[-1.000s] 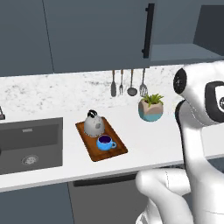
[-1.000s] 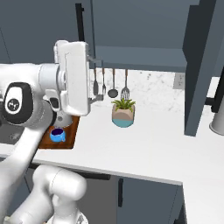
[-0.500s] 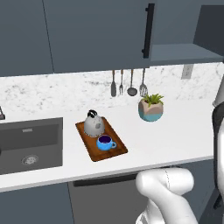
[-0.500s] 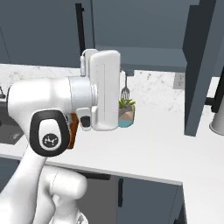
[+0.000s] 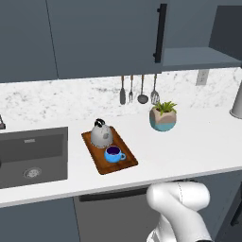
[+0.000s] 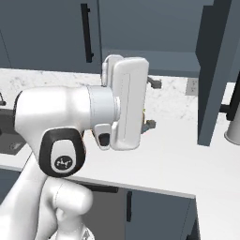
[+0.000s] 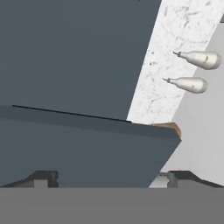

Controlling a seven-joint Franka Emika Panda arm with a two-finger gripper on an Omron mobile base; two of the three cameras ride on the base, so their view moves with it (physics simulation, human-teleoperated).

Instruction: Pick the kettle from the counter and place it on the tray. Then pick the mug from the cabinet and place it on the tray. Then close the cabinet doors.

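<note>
1. Kettle (image 5: 100, 135) and mug (image 5: 113, 154) both stand on the tray (image 5: 129, 160), in the lower middle of the left base view, so I judge that only the cabinet doors are left to close.
2. Gripper (image 7: 112, 179) has its jaws released, spread wide and grasping nothing; its two dark tips stand far apart at the bottom of the hand view.
3. Open door (image 6: 216, 70) is at the right of the right base view, a tall panel with a vertical long axis. It lies to the right of the white hand (which sits in the frame's middle), so the hand must get round to its far side and push it back left.
4. Hand view gives a close slate-blue panel edge (image 7: 87, 148), crossing the frame, and two pale utensils (image 7: 192, 72) at upper right; which door it is, I cannot tell. Left base view shows instead the bare shelf (image 5: 194, 57) at upper right.
</note>
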